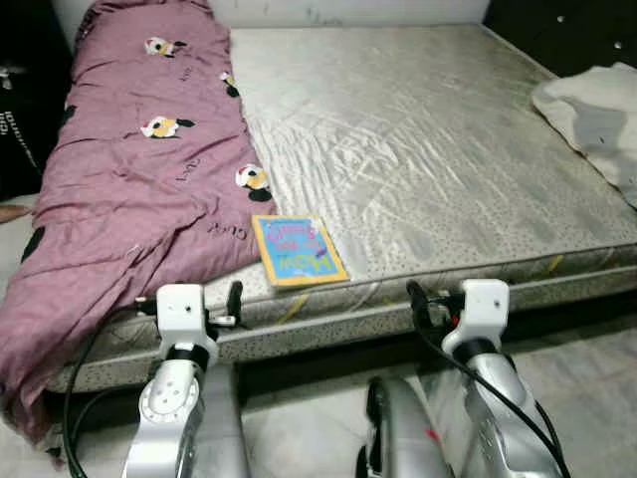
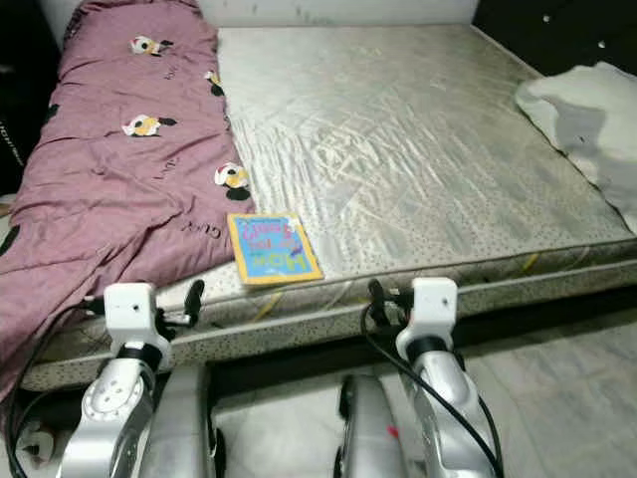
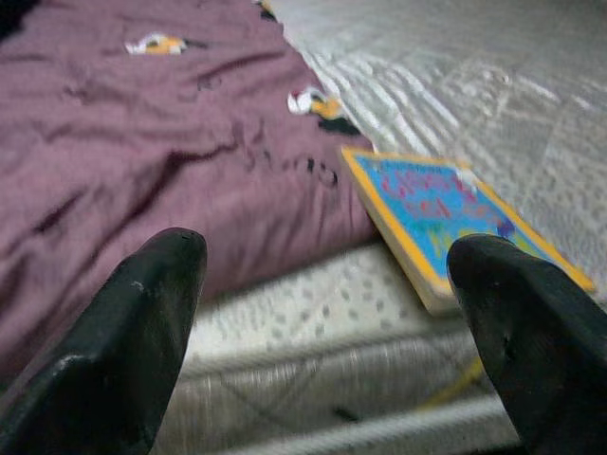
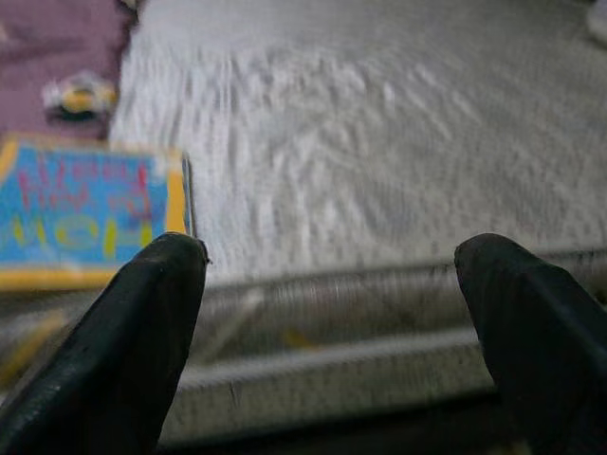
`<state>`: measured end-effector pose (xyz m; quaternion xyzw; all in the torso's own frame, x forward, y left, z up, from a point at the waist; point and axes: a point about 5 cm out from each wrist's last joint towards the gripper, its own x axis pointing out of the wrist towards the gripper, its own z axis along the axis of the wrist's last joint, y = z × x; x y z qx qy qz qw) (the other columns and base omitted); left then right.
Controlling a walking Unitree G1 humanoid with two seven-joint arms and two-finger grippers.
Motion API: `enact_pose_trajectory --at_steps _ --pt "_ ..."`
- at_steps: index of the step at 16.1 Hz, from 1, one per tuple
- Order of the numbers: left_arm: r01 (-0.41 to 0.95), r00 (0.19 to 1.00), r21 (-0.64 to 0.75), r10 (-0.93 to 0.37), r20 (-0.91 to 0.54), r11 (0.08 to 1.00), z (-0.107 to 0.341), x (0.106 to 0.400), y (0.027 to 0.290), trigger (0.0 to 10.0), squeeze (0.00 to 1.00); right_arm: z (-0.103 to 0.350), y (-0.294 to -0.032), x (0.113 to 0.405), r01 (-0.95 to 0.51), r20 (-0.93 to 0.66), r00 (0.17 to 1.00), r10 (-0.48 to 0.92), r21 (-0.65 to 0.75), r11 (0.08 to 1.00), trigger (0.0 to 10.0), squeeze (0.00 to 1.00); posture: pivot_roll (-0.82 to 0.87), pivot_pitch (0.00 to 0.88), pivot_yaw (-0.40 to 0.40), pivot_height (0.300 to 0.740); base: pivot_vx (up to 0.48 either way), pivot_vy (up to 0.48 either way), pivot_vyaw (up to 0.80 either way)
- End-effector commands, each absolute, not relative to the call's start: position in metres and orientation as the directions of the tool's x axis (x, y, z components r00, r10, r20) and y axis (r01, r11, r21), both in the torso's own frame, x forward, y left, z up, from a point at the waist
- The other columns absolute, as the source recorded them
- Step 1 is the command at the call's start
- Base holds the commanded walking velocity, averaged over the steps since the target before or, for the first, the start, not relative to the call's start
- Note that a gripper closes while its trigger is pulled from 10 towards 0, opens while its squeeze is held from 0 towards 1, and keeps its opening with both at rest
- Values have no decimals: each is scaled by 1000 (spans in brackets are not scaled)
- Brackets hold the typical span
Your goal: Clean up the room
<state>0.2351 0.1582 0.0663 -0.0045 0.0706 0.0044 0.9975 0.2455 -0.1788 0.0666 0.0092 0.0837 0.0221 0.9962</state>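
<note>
The left hand (image 3: 322,313) hovers at the near edge of the bed, fingers spread and empty; the right hand (image 4: 332,322) hangs beside it, likewise spread. Between them, near the mattress edge, lies a flat blue picture book with a yellow border (image 1: 297,250), touching the rumpled mauve blanket with cartoon prints (image 1: 129,169) on its left. The pale grey patterned mattress (image 1: 428,149) stretches beyond. A white cloth (image 1: 597,115) is cut off at the right.
</note>
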Motion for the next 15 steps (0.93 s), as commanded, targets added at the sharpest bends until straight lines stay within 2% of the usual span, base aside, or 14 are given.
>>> enact_pose_trajectory --at_steps 1,13,15 --pt "3 992 -26 -6 -125 1000 71 237 157 10000 0 72 -178 248 -52 -144 988 54 20 998 10000 0 -49 79 -34 558 0 0 0" --pt "9 993 -25 -12 -115 1000 73 238 158 10000 0 72 -174 249 -95 -137 986 94 -2 995 10000 0 -46 78 -36 558 0 0 0" --pt "8 993 -26 -11 -116 1000 73 238 159 10000 0 72 -173 249 -99 -139 986 97 -4 995 10000 0 -46 78 -36 558 0 0 781"
